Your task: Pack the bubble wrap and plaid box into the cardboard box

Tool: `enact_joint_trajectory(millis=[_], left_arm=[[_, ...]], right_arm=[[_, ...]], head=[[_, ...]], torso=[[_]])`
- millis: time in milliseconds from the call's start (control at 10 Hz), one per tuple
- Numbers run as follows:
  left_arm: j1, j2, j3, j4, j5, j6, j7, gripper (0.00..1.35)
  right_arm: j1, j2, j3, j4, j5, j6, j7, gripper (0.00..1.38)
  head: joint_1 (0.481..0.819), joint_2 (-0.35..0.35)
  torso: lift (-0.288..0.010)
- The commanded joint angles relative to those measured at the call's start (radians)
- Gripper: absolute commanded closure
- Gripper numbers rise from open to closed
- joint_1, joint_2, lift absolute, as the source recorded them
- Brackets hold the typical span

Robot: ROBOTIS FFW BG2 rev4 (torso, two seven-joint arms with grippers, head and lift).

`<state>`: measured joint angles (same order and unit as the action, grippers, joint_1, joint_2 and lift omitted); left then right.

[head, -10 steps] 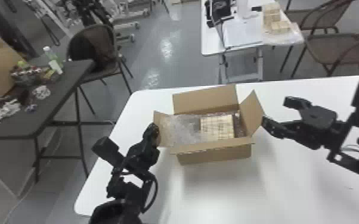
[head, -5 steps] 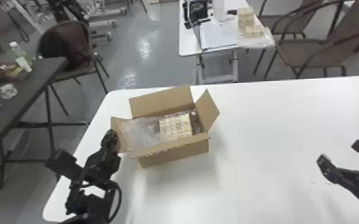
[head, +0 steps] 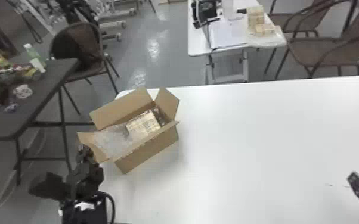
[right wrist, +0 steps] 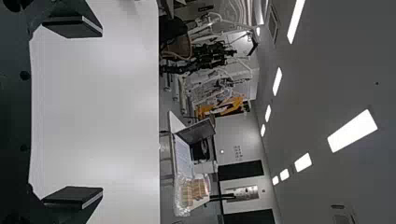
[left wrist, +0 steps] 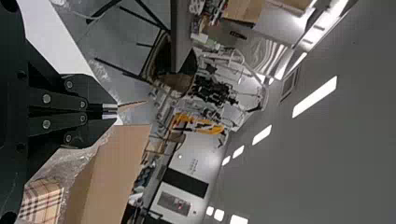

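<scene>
Box slid L on tbl, turned, L jaws pinching flap

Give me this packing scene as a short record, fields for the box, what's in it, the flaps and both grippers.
Container: cardboard box, on the white table
Contents: plaid box and bubble wrap
Wrap position: mostly at the box's left end
Flaps: open; box not closed
Left gripper: shut on the left flap
Right gripper: open, nothing between its fingers, right of the box
</scene>
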<state>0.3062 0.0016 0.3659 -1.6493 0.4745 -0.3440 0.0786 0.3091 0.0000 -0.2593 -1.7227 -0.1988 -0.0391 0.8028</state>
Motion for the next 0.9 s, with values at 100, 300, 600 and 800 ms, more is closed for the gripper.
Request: enact_joint_trajectory(millis=[100, 300, 600, 800], left_arm=[[-0.027, -0.004, 0.022, 0.071, -0.036, -0.105, 0.079, 1.21], [-0.061, -0.004, 0.025, 0.129, -0.057, -0.181, 0.181, 1.21], [-0.102, 0.000, -0.008, 0.187, -0.063, -0.268, 0.277, 0.67], [-0.048, 0.024, -0.062, 0.141, -0.103, -0.340, 0.277, 0.04]], right_arm=[[-0.007, 0.001, 0.000, 0.002, 0.002, 0.001, 0.003, 0.10], [-0.013, 0.001, 0.002, 0.011, -0.004, 0.013, 0.003, 0.10], [-0.022, 0.001, 0.017, 0.020, -0.004, 0.018, 0.003, 0.10], [-0.010, 0.001, 0.008, 0.012, 0.002, 0.013, 0.000, 0.10]], head=[[0.695, 0.350], [0.695, 0.350], [0.695, 0.350], [0.695, 0.350]], torso=[[-0.119], [-0.119], [-0.119], [-0.119]])
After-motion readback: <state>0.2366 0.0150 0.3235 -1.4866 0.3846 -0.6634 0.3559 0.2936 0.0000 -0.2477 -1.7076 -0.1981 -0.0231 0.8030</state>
